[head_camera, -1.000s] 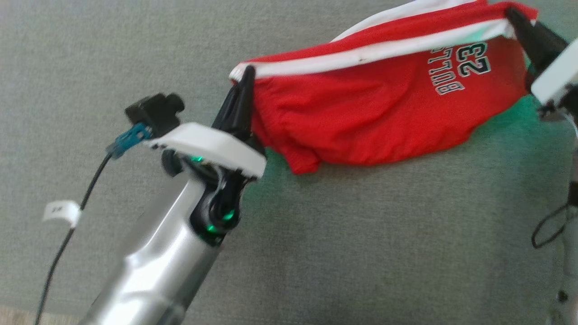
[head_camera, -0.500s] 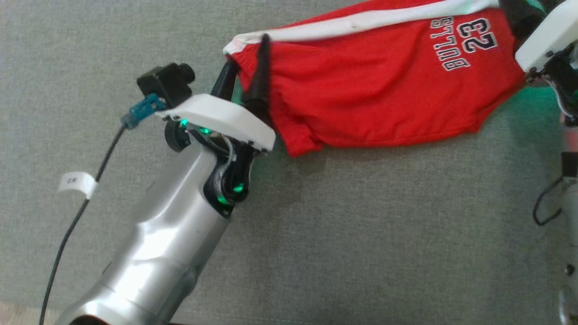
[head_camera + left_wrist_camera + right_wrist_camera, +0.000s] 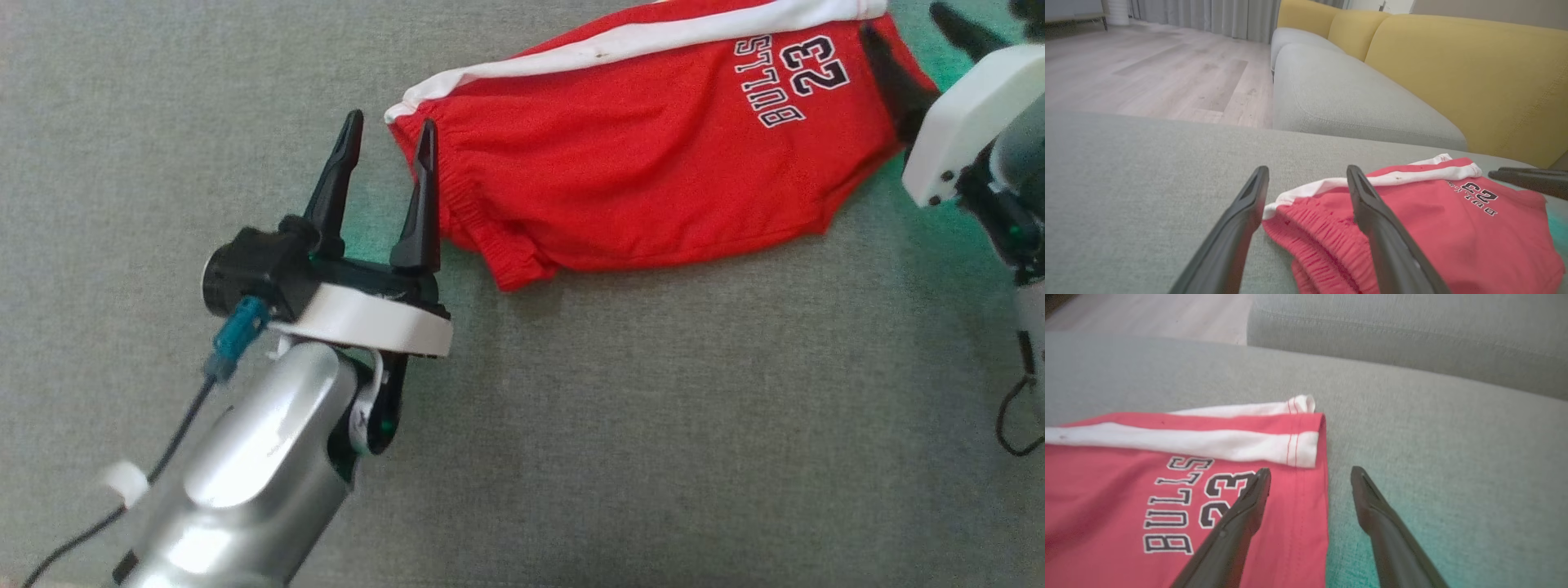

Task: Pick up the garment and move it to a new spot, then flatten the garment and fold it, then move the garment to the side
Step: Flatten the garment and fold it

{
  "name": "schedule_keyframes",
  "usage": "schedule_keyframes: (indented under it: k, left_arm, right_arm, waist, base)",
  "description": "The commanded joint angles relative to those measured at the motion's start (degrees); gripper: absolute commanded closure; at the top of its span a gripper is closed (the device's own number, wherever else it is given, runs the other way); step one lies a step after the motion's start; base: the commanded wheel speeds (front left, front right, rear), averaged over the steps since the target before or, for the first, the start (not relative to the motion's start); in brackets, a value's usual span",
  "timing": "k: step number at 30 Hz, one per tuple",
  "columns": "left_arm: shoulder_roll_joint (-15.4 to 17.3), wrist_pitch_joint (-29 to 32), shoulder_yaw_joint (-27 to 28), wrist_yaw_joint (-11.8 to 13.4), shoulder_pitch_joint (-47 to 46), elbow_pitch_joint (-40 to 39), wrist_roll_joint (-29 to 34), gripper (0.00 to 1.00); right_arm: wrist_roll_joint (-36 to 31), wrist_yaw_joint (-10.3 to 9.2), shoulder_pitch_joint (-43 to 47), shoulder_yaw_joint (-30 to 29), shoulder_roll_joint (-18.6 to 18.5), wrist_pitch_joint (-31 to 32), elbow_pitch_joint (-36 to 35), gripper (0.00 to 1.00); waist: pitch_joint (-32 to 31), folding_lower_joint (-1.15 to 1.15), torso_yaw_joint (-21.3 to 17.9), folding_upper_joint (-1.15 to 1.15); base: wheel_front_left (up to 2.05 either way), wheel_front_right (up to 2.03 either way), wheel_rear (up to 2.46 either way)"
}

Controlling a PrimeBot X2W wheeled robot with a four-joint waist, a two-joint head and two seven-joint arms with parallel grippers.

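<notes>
You have one red garment (image 3: 653, 163) lying on the grey cushion (image 3: 653, 408), its BULLS 23 print facing up. Your two pincers stand at its two ends, both spread wide and pinching nothing. The left pincer (image 3: 389, 122) straddles the elastic waistband corner and the right pincer (image 3: 900, 18) straddles the hem beside the number, each with one finger over cloth and one over bare cushion.

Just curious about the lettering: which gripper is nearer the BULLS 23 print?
Right. The right gripper straddles the hem just beside the print; the left gripper sits at the waistband end of the shorts.
</notes>
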Motion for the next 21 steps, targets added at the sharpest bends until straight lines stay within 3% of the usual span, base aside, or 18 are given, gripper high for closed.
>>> schedule_keyframes:
  k: [1,4,9,10,11,15,21]
  left_arm:
    - [1.6,-0.6,2.3,0.7,0.3,-2.2,1.0,0.00]
    - [0.2,-0.9,4.7,2.2,3.1,-7.0,5.7,0.00]
    - [-3.2,-1.0,9.8,0.5,9.5,-13.6,16.0,0.00]
    - [-3.9,-1.0,10.8,-0.2,10.8,-14.2,17.3,0.00]
    - [-4.5,-1.0,11.7,-0.9,12.0,-14.5,18.7,0.00]
    - [-7.2,-1.0,15.3,-4.0,16.7,-15.1,22.6,0.00]
    - [-10.8,-1.0,21.3,-9.3,24.6,-14.1,26.2,0.00]
  right_arm:
    - [-0.4,0.40,0.4,0.6,0.3,0.5,-1.4,0.00]
    - [-1.2,0.40,0.4,0.4,0.9,2.4,1.5,0.00]
    - [3.3,0.40,0.2,-1.2,4.1,5.5,5.9,0.00]
    - [4.2,0.40,0.0,-1.8,4.6,5.5,6.3,0.75]
    - [4.7,0.40,-0.3,-2.1,4.9,4.7,6.3,1.00]
    - [5.6,0.40,-0.7,-6.0,5.2,1.2,7.4,1.00]
    - [6.4,0.40,2.5,-14.3,-1.4,0.2,6.8,1.00]
  waist:
    - [0.3,0.00,0.4,0.00]
    - [1.0,0.00,1.3,0.00]
    - [1.3,0.00,2.8,0.00]
    - [1.2,0.00,2.9,0.00]
    - [1.0,0.00,3.0,0.00]
    - [-0.1,0.00,2.6,0.00]
    - [-3.1,0.00,2.3,0.00]
  base:
    - [0.00,0.00,0.00]
    - [0.00,0.00,0.00]
    - [0.00,0.00,0.00]
    - [0.00,0.00,0.00]
    - [0.00,0.00,0.00]
    - [0.00,0.00,0.00]
    - [0.00,0.00,0.00]
